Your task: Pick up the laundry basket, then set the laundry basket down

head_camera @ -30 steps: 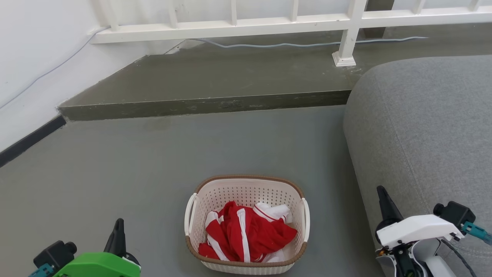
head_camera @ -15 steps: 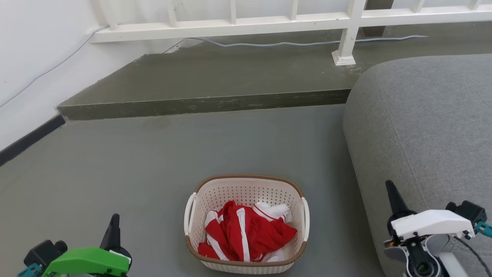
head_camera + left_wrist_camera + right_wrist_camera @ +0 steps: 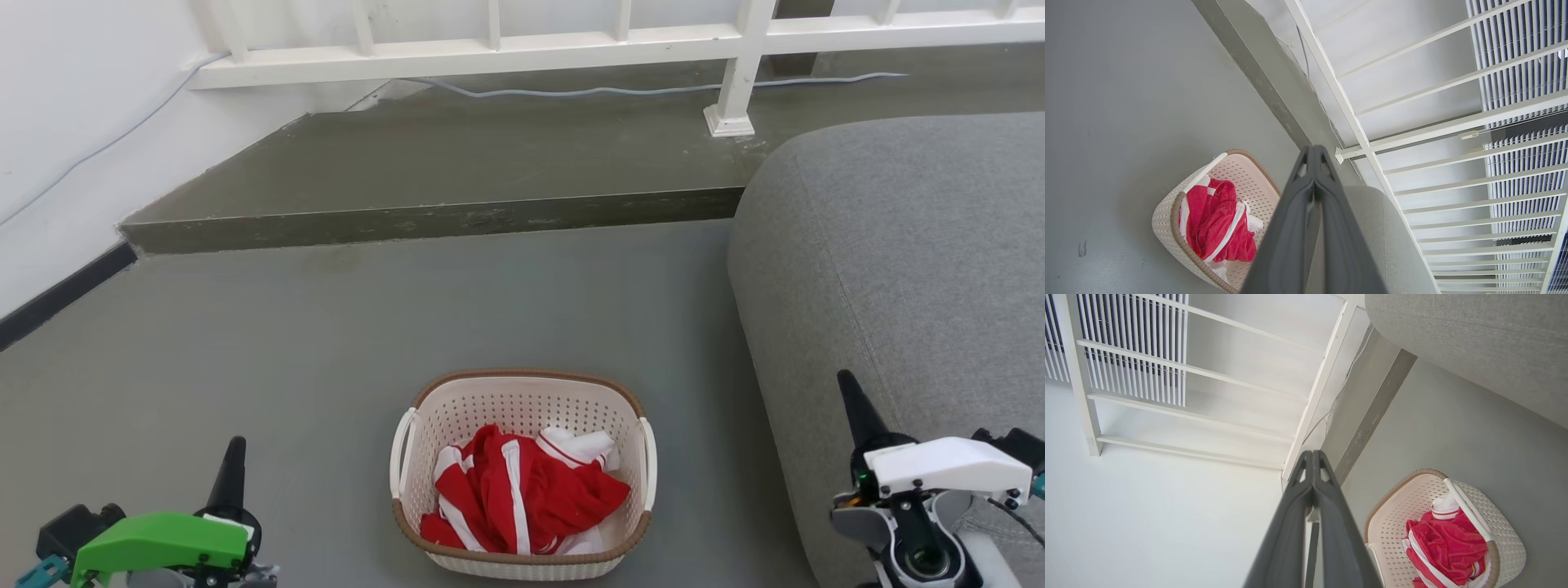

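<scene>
Outward drift over the last second: left gripper (image 3: pixel 231 461) slightly higher and farther left in the head view, right gripper (image 3: pixel 851 396) farther right, over the sofa (image 3: pixel 914 245). No matching move of the basket (image 3: pixel 522 406), just a slight slip of the whole picture, probably the camera's. Standing level on the floor (image 3: pixel 310 343), between the two grippers and well apart from each, beside the sofa, with a red-and-white garment (image 3: pixel 522 490) heaped inside. Touched by neither gripper. Fits a retreat after a set-down. Fits equally a spreading of the arms ahead of a reach for the side handles. No telling which from here.

From the head view, a single dark spike per gripper, so little to judge the gap by. Settled by the wrist views: left fingers (image 3: pixel 1290 228) pressed together right to the tip, nothing between them, and the same for the right fingers (image 3: pixel 1339 539). Added there too: the basket's perforated outer wall (image 3: pixel 1163 220), and slatted blinds (image 3: pixel 1511 49) beyond the railing (image 3: pixel 1329 77). Given from above instead: both grippers and the basket in one picture, spacing plain.
</scene>
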